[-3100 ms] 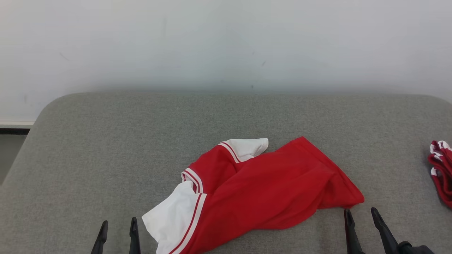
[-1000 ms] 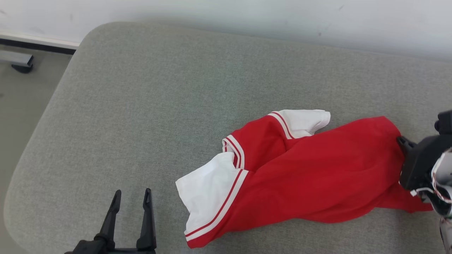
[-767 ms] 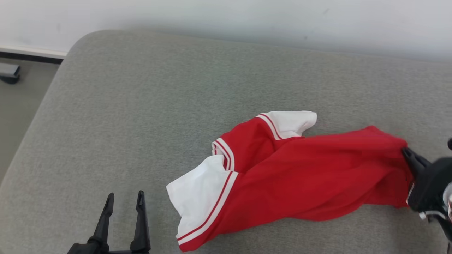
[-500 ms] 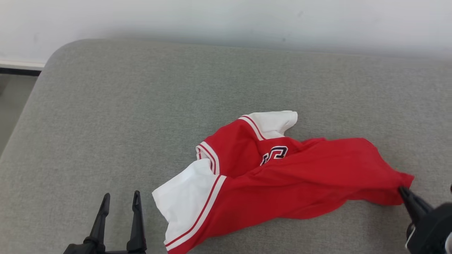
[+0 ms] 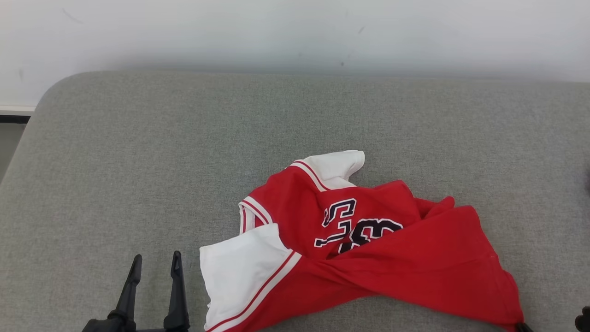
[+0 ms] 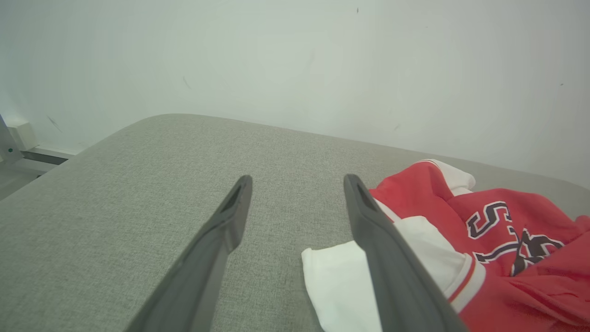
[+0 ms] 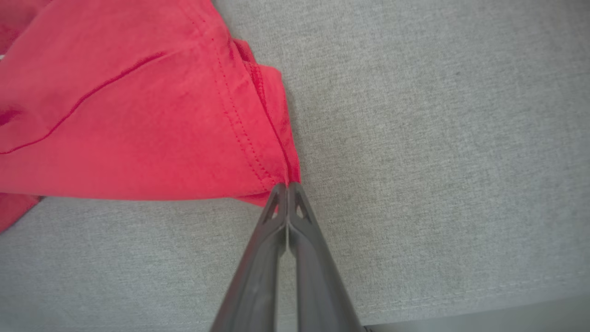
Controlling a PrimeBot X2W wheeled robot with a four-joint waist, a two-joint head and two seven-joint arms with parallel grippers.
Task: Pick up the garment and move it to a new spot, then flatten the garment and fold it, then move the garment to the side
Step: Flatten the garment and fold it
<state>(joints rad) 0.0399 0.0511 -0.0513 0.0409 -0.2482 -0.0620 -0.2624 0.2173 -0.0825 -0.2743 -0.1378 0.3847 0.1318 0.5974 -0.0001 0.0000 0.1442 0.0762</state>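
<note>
Head view: the red garment (image 5: 368, 258) is lying crumpled on the grey fabric worktop (image 5: 138, 161), spreading from the centre of the frame toward 5 o'clock. The upper white sleeve (image 5: 336, 166) is pointing toward 12 o'clock at the top of the heap. The lower white sleeve (image 5: 239, 267) is lying flat at the garment's 8 o'clock edge. Dark lettering (image 5: 350, 223) outlined in white is showing on the red panel between them, partly covered by a fold of red cloth crossing in from 4 o'clock. The hem corner (image 5: 511, 309) is tapering to a point at the frame's 5 o'clock edge. The left jaws are standing open at 7 o'clock, their two dark fingers (image 5: 176, 290) apart and holding nothing, just beside the lower white sleeve and clear of it. A pale wall (image 5: 295, 32) is rising behind the worktop at 12 o'clock.

Left wrist view: the fingers (image 6: 216, 249) are spreading wide over bare worktop (image 6: 115, 207), with the garment (image 6: 507, 240) lying at 3 to 4 o'clock.

Right wrist view: the right jaws are sitting fully closed, fingers (image 7: 262, 267) pressed together at the tips. They are pinching the stitched hem corner (image 7: 281, 170) of the garment (image 7: 138, 115), which is fanning out toward 10 o'clock over the worktop (image 7: 438, 138).
</note>
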